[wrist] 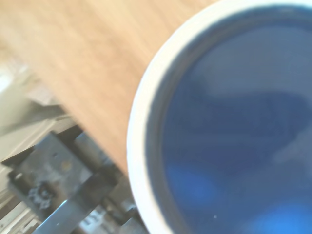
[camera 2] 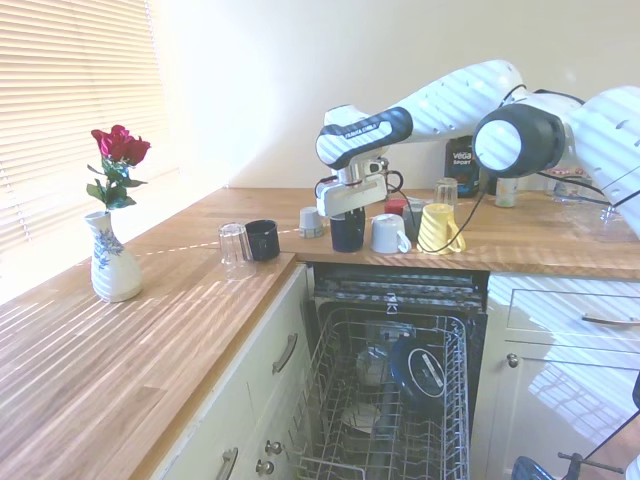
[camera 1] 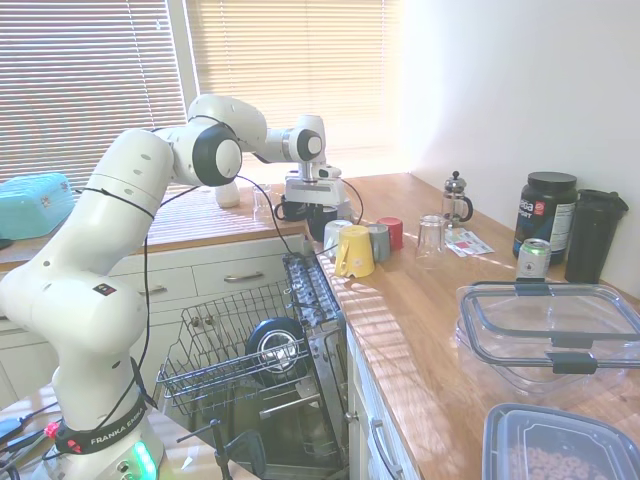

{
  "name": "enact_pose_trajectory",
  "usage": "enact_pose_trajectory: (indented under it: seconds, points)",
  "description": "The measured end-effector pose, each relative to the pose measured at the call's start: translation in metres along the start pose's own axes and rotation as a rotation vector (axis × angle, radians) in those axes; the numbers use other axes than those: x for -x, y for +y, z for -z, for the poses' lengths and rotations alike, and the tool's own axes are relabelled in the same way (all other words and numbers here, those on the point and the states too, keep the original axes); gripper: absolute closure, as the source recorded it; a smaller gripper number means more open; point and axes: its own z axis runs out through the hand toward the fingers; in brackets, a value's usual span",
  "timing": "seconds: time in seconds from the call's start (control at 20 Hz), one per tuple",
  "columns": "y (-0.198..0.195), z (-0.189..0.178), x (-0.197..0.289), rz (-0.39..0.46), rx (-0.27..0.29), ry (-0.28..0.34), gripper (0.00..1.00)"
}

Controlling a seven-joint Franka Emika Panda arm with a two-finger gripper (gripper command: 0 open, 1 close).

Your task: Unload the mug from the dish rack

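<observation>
First exterior: gripper (camera 1: 318,203) low over counter (camera 1: 420,310), finger state unclear, rack (camera 1: 235,365) below.
Second exterior: mug (camera 2: 347,229) standing on counter under gripper (camera 2: 349,207), beside white cup (camera 2: 388,233).
Wrist: blurred blue interior. Probably placing; next, release and lift straight up.

Sunlight pours through slatted blinds (camera 1: 90,90) at the upper left of the first exterior view, striping the wooden countertop (camera 1: 420,330) that runs down the right side. The wall (camera 1: 520,90) at the upper right is plain and pale. White cabinet drawers (camera 1: 240,275) with metal handles sit below the counter. In the second exterior view, cream cabinet fronts (camera 2: 245,400) stand behind the robot arm.
</observation>
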Motion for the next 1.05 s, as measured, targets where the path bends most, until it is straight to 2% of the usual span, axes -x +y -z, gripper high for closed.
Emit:
enact_pose_trajectory:
  seconds: [0.4,0.6,0.75,0.85,1.05]
  points:
    - [-0.003,0.002,-0.007,-0.01,-0.006,0.009,0.0]
    - [-0.006,0.031,0.001,-0.025,-0.055,0.065,0.0]
    - [-0.002,0.073,0.026,-0.041,-0.083,0.124,0.0]
    - [0.001,0.094,0.052,-0.062,-0.072,0.157,0.0]
    - [-0.002,0.099,0.107,-0.075,-0.057,0.192,0.0]
